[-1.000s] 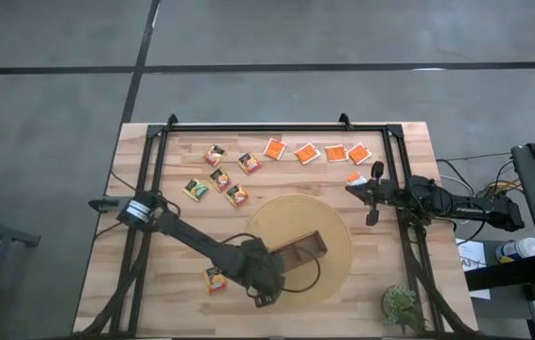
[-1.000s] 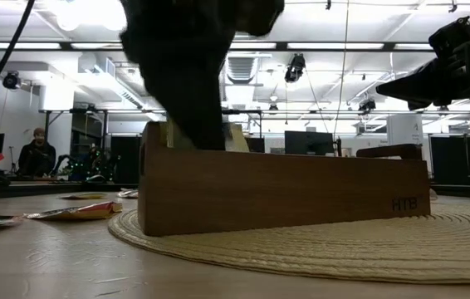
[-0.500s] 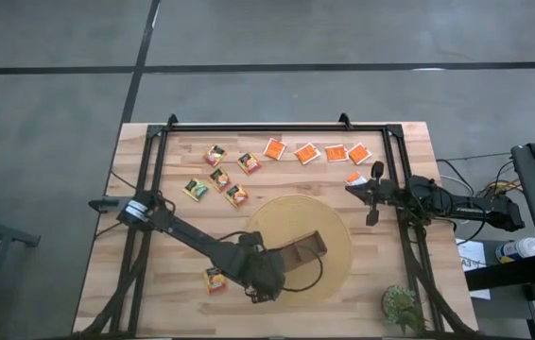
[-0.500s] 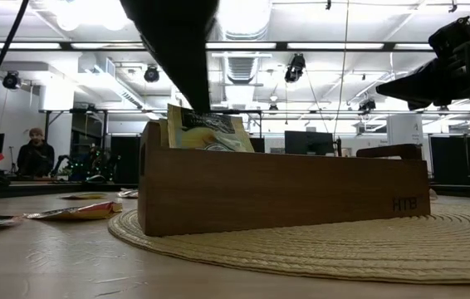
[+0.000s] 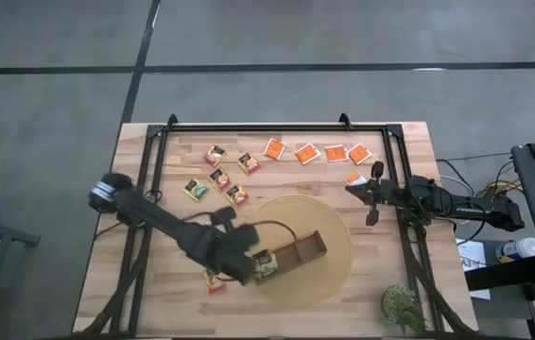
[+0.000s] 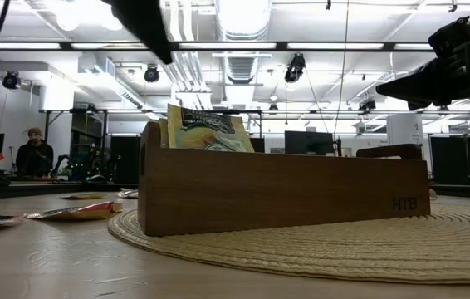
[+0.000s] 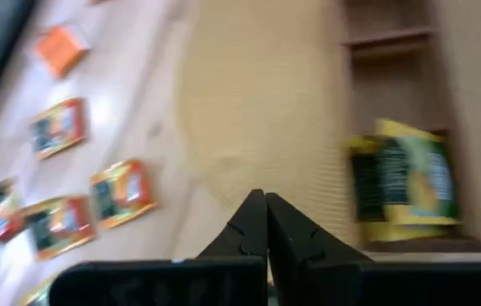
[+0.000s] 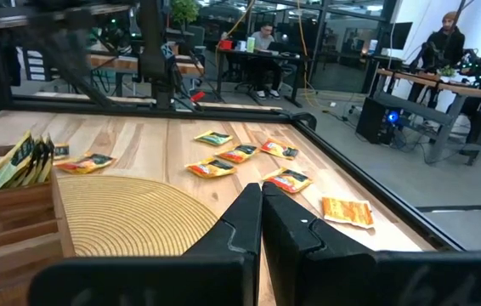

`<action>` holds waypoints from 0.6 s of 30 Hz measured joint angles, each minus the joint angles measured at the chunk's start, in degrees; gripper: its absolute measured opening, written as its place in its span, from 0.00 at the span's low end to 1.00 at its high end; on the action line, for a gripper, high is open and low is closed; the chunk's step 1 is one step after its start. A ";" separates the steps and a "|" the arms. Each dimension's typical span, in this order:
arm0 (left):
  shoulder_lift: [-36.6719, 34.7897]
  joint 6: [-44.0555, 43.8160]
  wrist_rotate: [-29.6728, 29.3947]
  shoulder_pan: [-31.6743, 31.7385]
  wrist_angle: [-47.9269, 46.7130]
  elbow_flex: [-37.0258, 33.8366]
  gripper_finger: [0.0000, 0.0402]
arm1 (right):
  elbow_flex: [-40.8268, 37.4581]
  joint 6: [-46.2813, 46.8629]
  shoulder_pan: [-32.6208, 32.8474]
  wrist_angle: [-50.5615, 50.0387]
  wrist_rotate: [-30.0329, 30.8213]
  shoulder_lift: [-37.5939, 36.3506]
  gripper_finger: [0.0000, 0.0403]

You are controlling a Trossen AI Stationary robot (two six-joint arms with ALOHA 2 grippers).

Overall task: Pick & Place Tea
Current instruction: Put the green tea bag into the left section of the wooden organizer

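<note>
Several green-and-yellow sachets stand on edge in the end compartment of the wooden tray point(image 5: 298, 253), the end nearest the left arm. In the low view they poke up above the tray wall, leaning slightly. I read those bags as placed.

Left gripper point(image 5: 245, 267) is just beside that tray end, over the woven mat point(image 5: 332, 247) edge. Fingers pressed fully together, nothing in them; wrist view confirms that.

Nearest loose bag is the yellow-orange sachet point(image 5: 215, 280) on the bare tabletop, just off the mat near the tray end closest to the left arm. It's close to the left gripper, so I'd take it next with that arm. It's square and lies flat, so there's no long axis to line up with; the jaws just need to open and straddle one edge.

Remaining stock: cluster of mixed sachets point(image 5: 218, 178) toward the far rail, left-arm side, and row of bright orange sachets point(image 5: 316, 151) along the far rail.

Right gripper point(image 5: 373, 191) is parked at the right rail, closed and empty, just beside one orange sachet point(image 5: 354, 178). I'd give the orange row to the right arm; it's clearly nearer.
</note>
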 joint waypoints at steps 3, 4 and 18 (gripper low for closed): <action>-6.26 -3.60 -2.64 0.98 1.34 -7.71 0.00 | 0.00 0.00 0.01 0.00 -0.01 0.00 0.02; -8.46 -4.43 -2.92 1.33 2.25 -10.44 0.00 | -0.02 0.00 -0.01 0.00 0.01 0.00 0.02; -29.23 -4.76 -1.28 3.46 21.55 -37.81 0.19 | -0.01 0.00 -0.01 0.01 0.01 0.00 0.02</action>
